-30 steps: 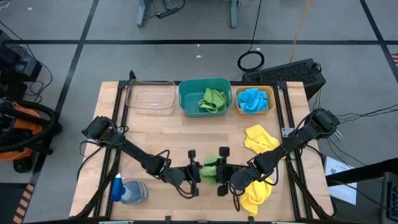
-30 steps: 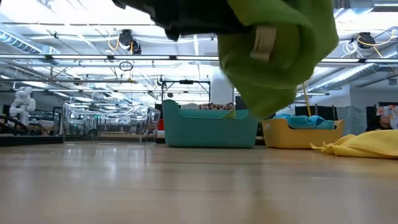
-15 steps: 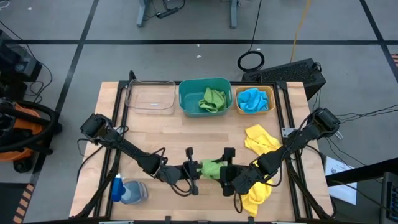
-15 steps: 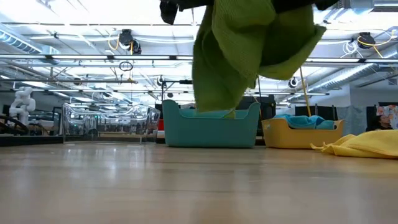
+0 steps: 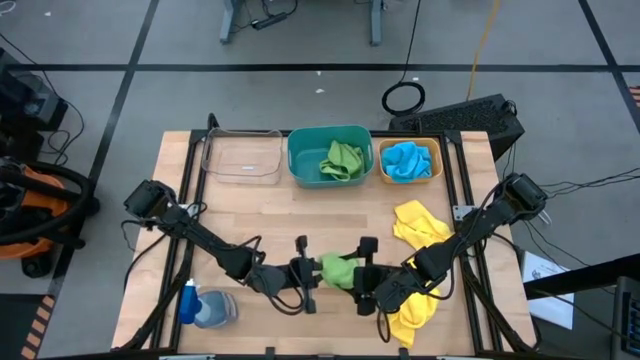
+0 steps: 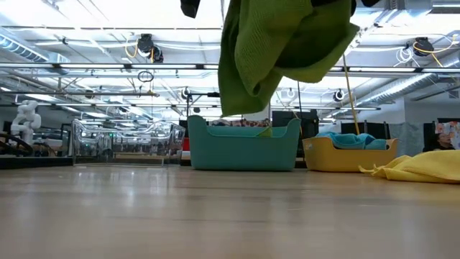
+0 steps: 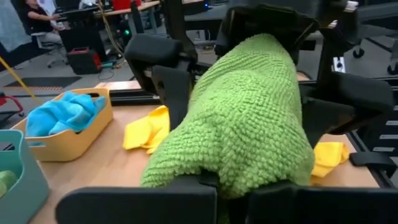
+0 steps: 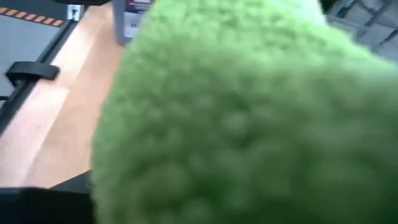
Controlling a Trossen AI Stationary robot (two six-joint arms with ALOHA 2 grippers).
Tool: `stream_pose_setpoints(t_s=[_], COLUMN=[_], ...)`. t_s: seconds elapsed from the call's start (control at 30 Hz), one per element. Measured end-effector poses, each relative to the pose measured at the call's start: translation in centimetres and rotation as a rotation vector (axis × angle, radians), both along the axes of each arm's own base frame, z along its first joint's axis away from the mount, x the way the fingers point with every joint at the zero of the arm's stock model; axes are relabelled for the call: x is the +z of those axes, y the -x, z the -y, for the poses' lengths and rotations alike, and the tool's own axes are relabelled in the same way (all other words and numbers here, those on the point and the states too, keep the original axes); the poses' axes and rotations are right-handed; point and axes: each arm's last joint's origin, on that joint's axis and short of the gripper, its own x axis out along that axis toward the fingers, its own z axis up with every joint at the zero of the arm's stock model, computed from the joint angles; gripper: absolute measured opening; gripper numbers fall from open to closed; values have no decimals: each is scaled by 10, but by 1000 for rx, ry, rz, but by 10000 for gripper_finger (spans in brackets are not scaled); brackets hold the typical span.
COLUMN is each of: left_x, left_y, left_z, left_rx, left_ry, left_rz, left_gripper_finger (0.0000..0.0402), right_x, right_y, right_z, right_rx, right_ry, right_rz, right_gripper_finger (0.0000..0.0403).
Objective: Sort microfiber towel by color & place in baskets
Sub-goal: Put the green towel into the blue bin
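A bunched green towel hangs in the air between my two grippers, over the table's near middle. My left gripper is shut on its left end. My right gripper faces it from the right. In the left wrist view the right gripper's fingers stand wide apart on either side of the towel's far end. I cannot tell whether they touch it. The towel fills the right wrist view. At the far edge stand a clear basket, a teal basket and an orange basket. My left gripper pinches the towel's left end between its two fingers, as a bunch of several layers. The fingers lie level and come from the table's left. The towel is clear of the table, and a lobe hangs below.
A green towel lies in the teal basket and a blue towel in the orange one. Yellow towels lie at the right and near right, under my right arm. A bottle lies at the near left.
My left gripper has gone a little toward the table's left edge and my right gripper a little toward the right edge. The green towel between them has drawn out slightly. In the low view it has risen, and its hanging lobe has shifted left.
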Motion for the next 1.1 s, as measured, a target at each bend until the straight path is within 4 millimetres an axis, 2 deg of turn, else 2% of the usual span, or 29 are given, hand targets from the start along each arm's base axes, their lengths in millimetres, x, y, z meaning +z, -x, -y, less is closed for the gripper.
stream_pose_setpoints(t_s=[0.3,0.63,0.9,1.1], left_x=[-2,-8,-9,-10], left_y=[1,2,1,-4], left_z=[2,1,-3,-13], left_rx=[-59,-58,-16,27], left_ry=[-1,-34,-47,1], left_rz=[-29,-91,-95,-89], left_gripper_finger=[6,6,6,6], right_x=[3,37,34,30], right_y=[1,19,26,22], right_z=[-2,0,-9,-6], right_rx=[22,36,72,-15], right_ry=[52,-23,-110,-116], right_rz=[19,104,63,87], right_gripper_finger=[324,324,324,325])
